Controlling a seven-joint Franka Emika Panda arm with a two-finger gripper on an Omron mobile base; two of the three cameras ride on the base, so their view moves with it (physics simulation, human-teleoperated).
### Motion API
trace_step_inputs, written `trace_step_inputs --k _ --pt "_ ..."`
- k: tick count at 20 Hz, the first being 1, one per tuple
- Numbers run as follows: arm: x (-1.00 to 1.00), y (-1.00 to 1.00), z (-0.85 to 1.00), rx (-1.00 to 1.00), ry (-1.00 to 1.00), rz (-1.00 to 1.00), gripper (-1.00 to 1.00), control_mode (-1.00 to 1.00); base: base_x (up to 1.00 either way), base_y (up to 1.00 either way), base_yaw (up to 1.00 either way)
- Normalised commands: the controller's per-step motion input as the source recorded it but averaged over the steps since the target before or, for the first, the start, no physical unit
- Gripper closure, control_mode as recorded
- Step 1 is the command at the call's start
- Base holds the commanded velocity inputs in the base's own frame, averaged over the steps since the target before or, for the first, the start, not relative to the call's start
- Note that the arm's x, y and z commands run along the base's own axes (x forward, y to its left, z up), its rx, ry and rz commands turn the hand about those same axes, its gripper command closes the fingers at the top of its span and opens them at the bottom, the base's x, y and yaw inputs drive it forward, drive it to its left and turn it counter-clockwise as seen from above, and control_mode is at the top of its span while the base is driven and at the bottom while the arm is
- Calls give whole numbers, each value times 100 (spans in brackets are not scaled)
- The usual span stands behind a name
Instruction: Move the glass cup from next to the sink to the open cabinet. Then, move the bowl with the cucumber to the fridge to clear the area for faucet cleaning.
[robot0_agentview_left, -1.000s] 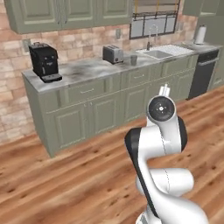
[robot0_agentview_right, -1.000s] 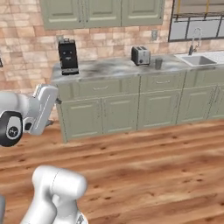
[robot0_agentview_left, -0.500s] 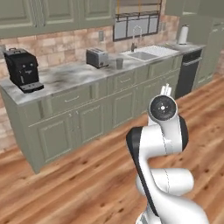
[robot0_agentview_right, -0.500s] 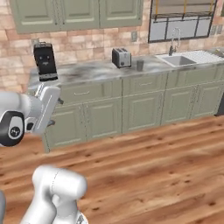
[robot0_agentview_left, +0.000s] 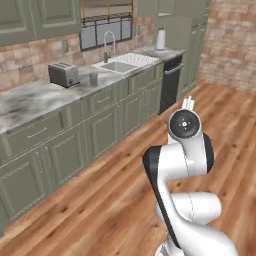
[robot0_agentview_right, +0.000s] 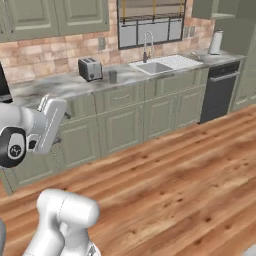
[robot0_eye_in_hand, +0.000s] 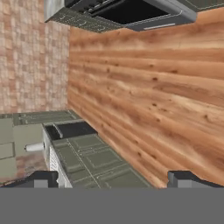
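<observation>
Beside the sink (robot0_agentview_left: 120, 65), the small grey glass cup (robot0_agentview_left: 93, 78) stands on marble counter (robot0_agentview_left: 30, 100). Rigid, slippery, breakable: grasp mid-wall. Gripper (robot0_eye_in_hand: 113, 177) fully spread, empty.

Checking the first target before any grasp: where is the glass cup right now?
In both base views the glass cup stands on the counter, between the toaster and the sink, and nearer the toaster.
</observation>
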Motion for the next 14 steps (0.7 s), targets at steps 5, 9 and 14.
trace_step_inputs --k 5,9,14 --pt "0 0 0 0 0 0 -100 100 100 -42 -26" --pt "0 0 0 0 0 0 -100 100 100 -13 -20" --pt "0 0 0 0 0 0 -100 100 100 21 -28"
